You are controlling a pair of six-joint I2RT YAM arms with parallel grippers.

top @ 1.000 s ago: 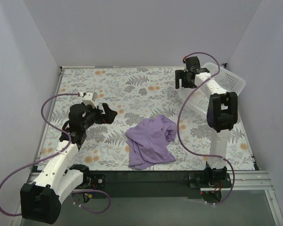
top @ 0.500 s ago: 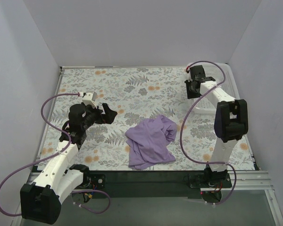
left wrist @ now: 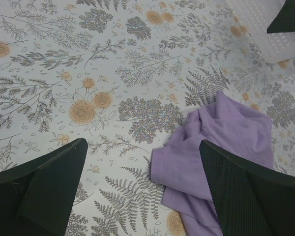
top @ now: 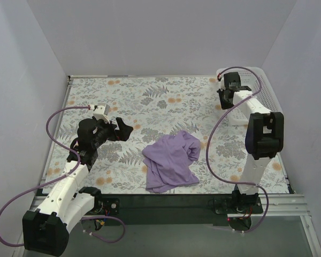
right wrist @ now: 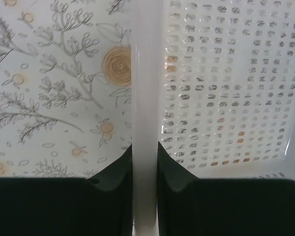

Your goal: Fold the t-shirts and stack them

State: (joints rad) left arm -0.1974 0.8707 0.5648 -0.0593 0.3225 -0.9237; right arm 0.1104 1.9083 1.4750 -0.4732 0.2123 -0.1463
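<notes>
shirt: lower edge was cut off by left wrist frame, one side hidden behind a finger | basket: far end ran past right wrist frame; overhead, right arm covered part

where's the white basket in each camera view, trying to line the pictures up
Top external: the white basket sits at the far right, close to the side wall.
Left wrist: the top right corner, cut off by the frame.
Right wrist: its lattice fills the right half, and its rim runs down the middle, pinched by the right gripper.
Shared landmark: the floral tablecloth shows beside the basket in all three views.
</notes>
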